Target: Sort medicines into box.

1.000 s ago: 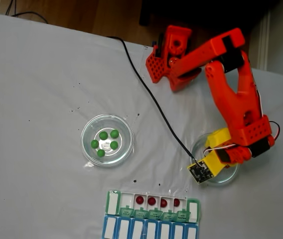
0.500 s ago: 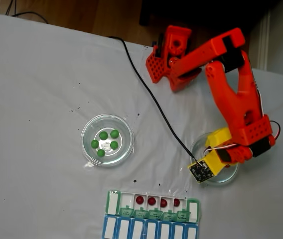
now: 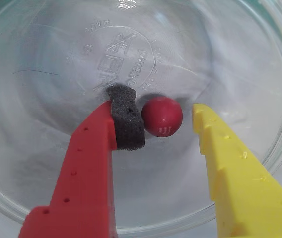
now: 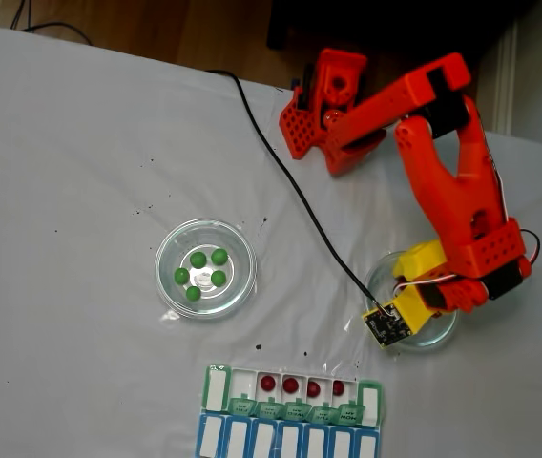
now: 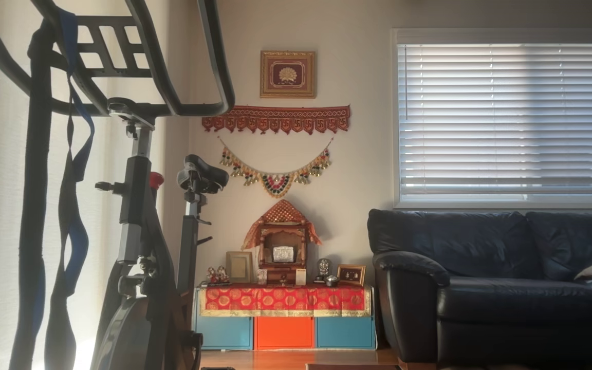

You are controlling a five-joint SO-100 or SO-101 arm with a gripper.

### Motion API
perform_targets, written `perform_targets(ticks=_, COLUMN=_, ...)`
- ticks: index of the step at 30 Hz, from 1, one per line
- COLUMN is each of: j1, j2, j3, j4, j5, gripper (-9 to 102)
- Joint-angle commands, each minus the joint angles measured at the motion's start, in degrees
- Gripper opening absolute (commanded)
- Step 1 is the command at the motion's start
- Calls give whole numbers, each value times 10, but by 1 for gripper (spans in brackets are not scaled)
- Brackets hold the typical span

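Observation:
In the wrist view a dark red pill [image 3: 162,117] lies on the floor of a round clear dish [image 3: 41,59]. My gripper [image 3: 160,110] is open and straddles it. The red finger's grey foam pad [image 3: 127,121] sits right beside the pill on its left, and the yellow finger [image 3: 215,144] stands a small gap away on its right. In the fixed view the gripper [image 4: 416,307] reaches down into the right-hand dish [image 4: 443,341]. The green box [image 4: 292,393] at the bottom edge holds several red pills [image 4: 290,385] in open compartments. Several green pills [image 4: 202,272] rest in the left dish [image 4: 168,250].
A blue row with white lids [image 4: 290,441] adjoins the box below it. A black cable [image 4: 281,172] runs across the white cloth from the table's back edge to the wrist camera. The other view looks into a room with an exercise bike [image 5: 136,205] and a sofa [image 5: 496,277].
The wrist has shifted only very slightly over the right dish. The pills in the box and in the left dish have not moved.

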Motion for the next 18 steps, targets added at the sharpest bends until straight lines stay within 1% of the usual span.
perform_targets(ticks=1, j1=-22, j2=29, j3=-6, j4=21, j5=8, gripper=18)
perform_targets(ticks=12, j1=-39, j2=43, j3=-11, j4=25, j5=29, gripper=18)
perform_targets(ticks=18, j1=-41, j2=24, j3=-14, j4=24, j5=36, gripper=18)
